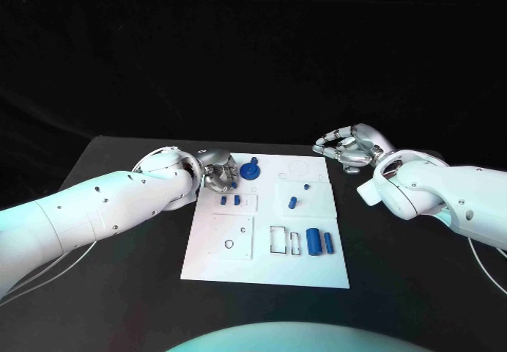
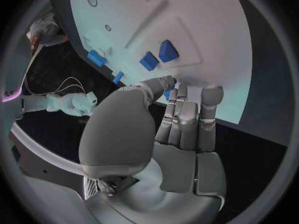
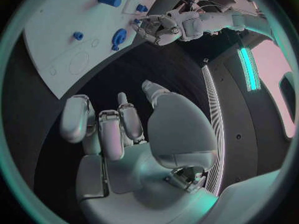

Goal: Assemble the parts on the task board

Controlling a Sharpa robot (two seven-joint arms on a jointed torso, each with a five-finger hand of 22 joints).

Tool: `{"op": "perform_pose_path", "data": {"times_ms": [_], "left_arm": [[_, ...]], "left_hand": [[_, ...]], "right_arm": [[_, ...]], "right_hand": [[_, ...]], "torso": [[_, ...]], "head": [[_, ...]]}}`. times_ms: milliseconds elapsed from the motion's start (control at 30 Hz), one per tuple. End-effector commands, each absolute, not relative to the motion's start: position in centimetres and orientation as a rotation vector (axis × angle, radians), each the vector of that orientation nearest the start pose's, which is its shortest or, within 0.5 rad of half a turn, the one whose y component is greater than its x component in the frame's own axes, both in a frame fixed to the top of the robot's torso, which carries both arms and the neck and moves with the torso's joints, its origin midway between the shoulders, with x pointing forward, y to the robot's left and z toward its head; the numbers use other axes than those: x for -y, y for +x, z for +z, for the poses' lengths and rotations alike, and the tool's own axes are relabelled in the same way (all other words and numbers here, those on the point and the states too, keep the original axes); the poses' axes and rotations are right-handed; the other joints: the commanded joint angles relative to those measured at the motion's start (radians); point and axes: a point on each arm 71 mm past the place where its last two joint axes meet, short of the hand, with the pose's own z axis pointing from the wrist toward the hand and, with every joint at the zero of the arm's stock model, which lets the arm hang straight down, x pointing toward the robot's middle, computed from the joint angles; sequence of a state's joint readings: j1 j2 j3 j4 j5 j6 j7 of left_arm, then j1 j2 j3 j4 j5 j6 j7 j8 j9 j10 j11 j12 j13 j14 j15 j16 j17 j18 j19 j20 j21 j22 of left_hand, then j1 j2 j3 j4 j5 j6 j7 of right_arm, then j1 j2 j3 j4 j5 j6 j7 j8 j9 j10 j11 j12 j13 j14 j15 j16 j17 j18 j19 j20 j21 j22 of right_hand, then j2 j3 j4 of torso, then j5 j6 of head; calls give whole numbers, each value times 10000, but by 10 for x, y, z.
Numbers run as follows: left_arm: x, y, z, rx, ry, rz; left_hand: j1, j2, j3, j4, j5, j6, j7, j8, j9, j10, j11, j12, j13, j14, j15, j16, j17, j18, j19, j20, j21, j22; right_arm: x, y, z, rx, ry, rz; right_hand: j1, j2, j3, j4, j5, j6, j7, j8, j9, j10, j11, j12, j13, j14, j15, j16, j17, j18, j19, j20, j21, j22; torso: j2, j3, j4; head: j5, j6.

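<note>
The white task board lies in the middle of the black table. My left hand is at the board's far left corner with its fingers curled. It holds nothing beside a round blue part, and a sliver of another blue part shows between thumb and fingertips. Two small blue pieces lie just in front of the hand. Two blue cylinders lie at the near right. My right hand hovers off the board's far right corner, fingers curled in on nothing.
More small blue pieces sit near the board's middle, beside raised white blocks and cut-outs. Black table surrounds the board on all sides. In the right wrist view the left hand is beside the round blue part.
</note>
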State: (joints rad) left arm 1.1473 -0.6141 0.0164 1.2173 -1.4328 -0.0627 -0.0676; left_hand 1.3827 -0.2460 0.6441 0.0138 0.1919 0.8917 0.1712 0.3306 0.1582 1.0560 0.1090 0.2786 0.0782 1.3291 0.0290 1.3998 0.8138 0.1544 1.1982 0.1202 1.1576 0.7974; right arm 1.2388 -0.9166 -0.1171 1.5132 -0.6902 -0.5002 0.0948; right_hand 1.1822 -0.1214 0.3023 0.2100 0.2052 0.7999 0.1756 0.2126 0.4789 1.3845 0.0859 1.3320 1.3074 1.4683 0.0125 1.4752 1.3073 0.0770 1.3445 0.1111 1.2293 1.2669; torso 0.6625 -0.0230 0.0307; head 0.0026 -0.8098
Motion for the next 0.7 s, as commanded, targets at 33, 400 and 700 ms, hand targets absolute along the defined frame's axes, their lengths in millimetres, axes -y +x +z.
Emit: {"op": "perform_pose_path", "data": {"times_ms": [33, 400, 700], "left_arm": [[-165, 528, -227, -19116, 1841, -6362], [-172, 524, -230, -19133, 1713, -6319], [-187, 523, -227, -18951, 1224, -6269]], "left_hand": [[-29, -91, -61, -14, -21, -70, 5, -71, -12, -75, 10, -67, -8, -111, 13, 22, -46, -20, -67, 8, -48, -31], [-39, -198, -125, -58, -20, -148, 127, -229, -67, -341, 122, -165, -15, -235, 105, 1, -219, 8, -200, 67, -157, -203], [-21, -220, -175, -81, -6, -289, 237, -400, -129, -516, 211, -185, -15, -383, 180, -47, -493, 62, -373, 136, -322, -486]], "right_arm": [[252, 488, -188, -15953, 5723, 9443], [253, 488, -189, -15956, 5733, 9419], [258, 490, -190, -16002, 5768, 9302]], "right_hand": [[71, 25, 6, 36, 68, 22, -71, 50, 9, -56, -35, -53, 140, 435, -52, -49, 148, 146, -55, 19, -31, -15], [71, 25, 6, 36, 68, 22, -71, 50, 9, -56, -35, -53, 140, 435, -52, -49, 148, 146, -55, 19, -31, -15], [105, 22, -9, 37, 68, 7, -70, 49, 8, -147, -35, -167, 27, 422, -53, -75, 93, 166, -103, 18, -112, -81]], "torso": [[-1, 2, 1], [5, -7, 1], [-16, -8, 17]], "head": [[2, -7], [-25, -11], [-54, -13]]}}
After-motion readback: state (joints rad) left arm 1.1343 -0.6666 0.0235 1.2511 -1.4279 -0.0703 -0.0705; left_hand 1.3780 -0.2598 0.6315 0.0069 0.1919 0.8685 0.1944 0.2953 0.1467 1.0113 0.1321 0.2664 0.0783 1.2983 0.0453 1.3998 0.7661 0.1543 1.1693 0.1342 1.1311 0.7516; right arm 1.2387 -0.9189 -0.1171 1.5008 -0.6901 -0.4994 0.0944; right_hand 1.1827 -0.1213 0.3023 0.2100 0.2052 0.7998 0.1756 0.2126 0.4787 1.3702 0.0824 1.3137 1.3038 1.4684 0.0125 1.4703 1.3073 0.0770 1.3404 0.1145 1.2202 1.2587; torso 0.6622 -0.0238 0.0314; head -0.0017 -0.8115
